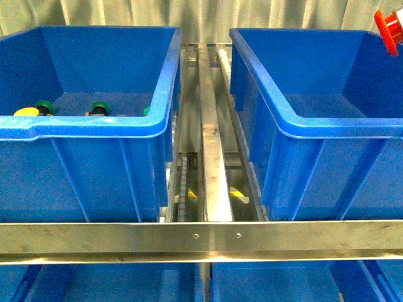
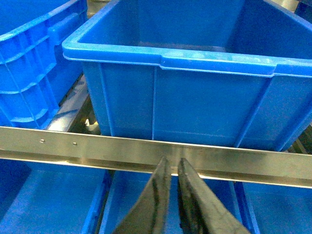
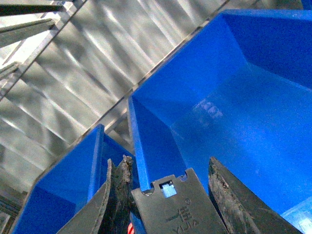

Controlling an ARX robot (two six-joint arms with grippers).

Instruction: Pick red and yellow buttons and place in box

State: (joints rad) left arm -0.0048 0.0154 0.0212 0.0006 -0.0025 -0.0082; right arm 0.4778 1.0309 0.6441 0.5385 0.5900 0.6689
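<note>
the right-hand blue crate (image 1: 327,129) shows no buttons inside yet; the left-hand crate (image 1: 94,176) has a yellow button (image 1: 26,111) and others at its lower left. the right claw (image 3: 168,168) is clamped on a red button (image 1: 389,24) at upper right, likely the first delivery. the left claw (image 2: 173,165) is nearly closed and empty

Red button (image 1: 389,26) aloft — yellow button (image 1: 26,112) crated

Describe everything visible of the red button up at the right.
The red button shows only partly at the front view's upper right edge: a glossy red cap with a pale band, held in the air above the right crate. The right wrist view shows its black body, stamped with lettering, clamped in the right hand.
</note>
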